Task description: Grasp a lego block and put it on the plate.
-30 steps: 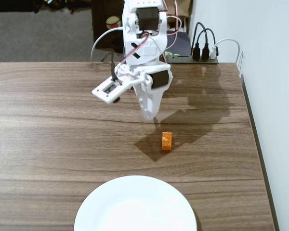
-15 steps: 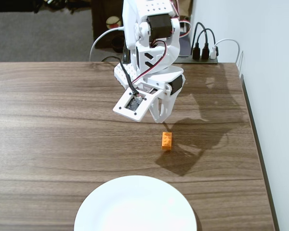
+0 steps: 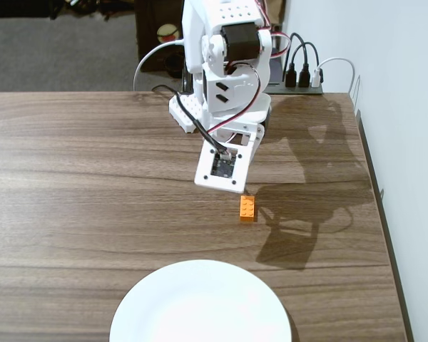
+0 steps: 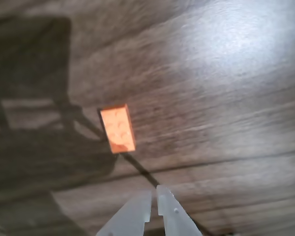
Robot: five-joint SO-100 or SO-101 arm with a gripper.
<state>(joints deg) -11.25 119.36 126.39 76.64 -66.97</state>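
Fixed view: the white arm (image 3: 225,78) reaches down from the upper centre of the frame over a brown wooden table (image 3: 71,178). Its camera plate hangs just above and to the left of the lego block (image 3: 247,207), which lies flat on the table slightly right of centre, studs up, free of any contact. The plate (image 3: 200,303) sits at the bottom centre, partly cut off by the lower edge, well apart from the block and bare. A power strip (image 3: 299,84) with plugged cables lies at the table's far edge, upper right.

Wrist view: the gripper (image 4: 154,191) enters from the bottom centre, its two pale fingers (image 4: 132,214) pressed nearly together with only a thin slit between them, holding nothing. The block (image 4: 117,128) lies left of centre, above and left of the fingertips, clear of them, at the edge of the arm's shadow.
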